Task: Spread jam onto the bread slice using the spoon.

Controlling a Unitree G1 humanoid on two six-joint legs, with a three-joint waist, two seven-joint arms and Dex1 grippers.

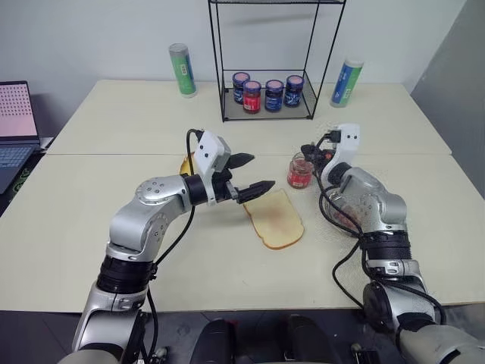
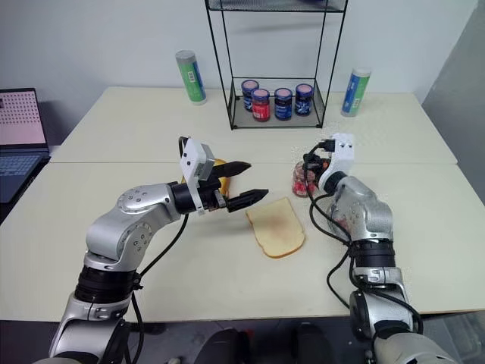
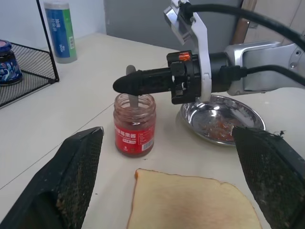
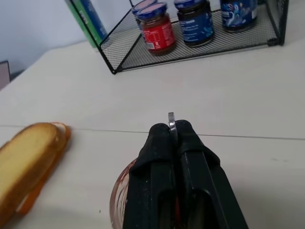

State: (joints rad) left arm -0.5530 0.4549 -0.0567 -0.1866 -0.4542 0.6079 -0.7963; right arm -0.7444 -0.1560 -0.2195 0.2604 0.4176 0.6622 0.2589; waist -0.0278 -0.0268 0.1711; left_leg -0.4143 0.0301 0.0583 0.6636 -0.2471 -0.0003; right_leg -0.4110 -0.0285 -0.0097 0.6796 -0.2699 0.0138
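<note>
Spoon (image 3: 132, 100): slim, silver, upright w/ bowl down in jam jar (image 3: 135, 125), far right of bread slice (image 1: 274, 219). Pinched at handle by right gripper (image 3: 125, 84). Left gripper (image 1: 250, 176) spread wide, nothing held.

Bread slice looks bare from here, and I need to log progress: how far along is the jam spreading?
Done: the right gripper is shut on the spoon. In hand: the spoon dips into the open jam jar. Left: the bread slice shows no clear jam layer, so spreading remains. The left gripper hangs open beside it.
</note>
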